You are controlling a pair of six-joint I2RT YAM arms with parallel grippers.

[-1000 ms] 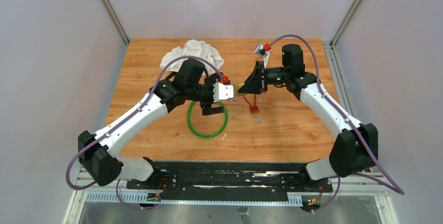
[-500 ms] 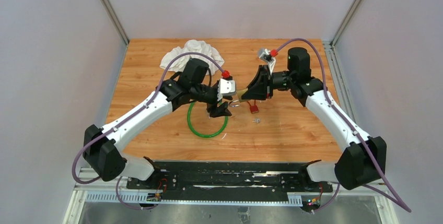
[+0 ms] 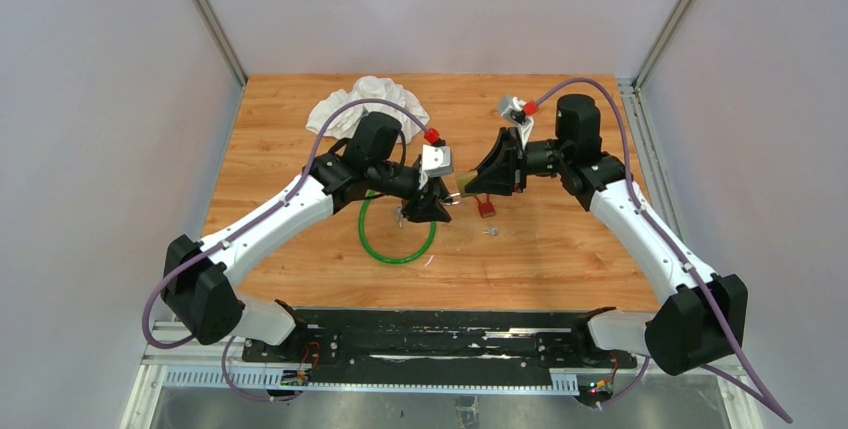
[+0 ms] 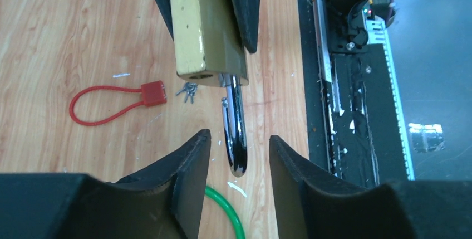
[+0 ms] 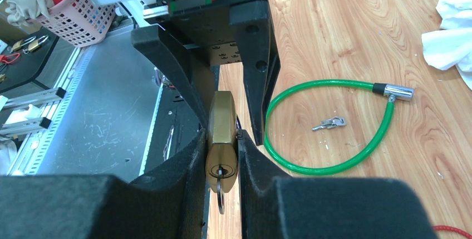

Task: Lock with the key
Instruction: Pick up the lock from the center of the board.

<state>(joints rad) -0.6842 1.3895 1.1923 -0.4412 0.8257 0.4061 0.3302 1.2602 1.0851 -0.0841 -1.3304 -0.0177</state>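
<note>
A brass padlock (image 3: 463, 183) is clamped in my right gripper (image 3: 482, 180) above the table's middle. In the right wrist view the lock body (image 5: 221, 133) sits between the pads, with a key (image 5: 219, 193) stuck in its keyhole. My right gripper (image 5: 221, 152) is shut on it. In the left wrist view the lock body (image 4: 205, 27) hangs its chrome shackle (image 4: 236, 136) toward me; the shackle's short leg is free of the body. My left gripper (image 4: 239, 144) is open, one finger on each side of the shackle tip, not touching it. It shows in the top view (image 3: 437, 205).
A green cable lock (image 3: 397, 232) lies on the table under the left gripper, with a key bunch (image 5: 329, 123) inside its loop. A red cable lock (image 4: 111, 101) and small keys (image 4: 188, 89) lie nearby. A white cloth (image 3: 368, 101) sits at the back.
My left gripper has swung right and turned toward the padlock, so its open fingers now flank the shackle. My right arm has drifted slightly right, still holding the lock.
</note>
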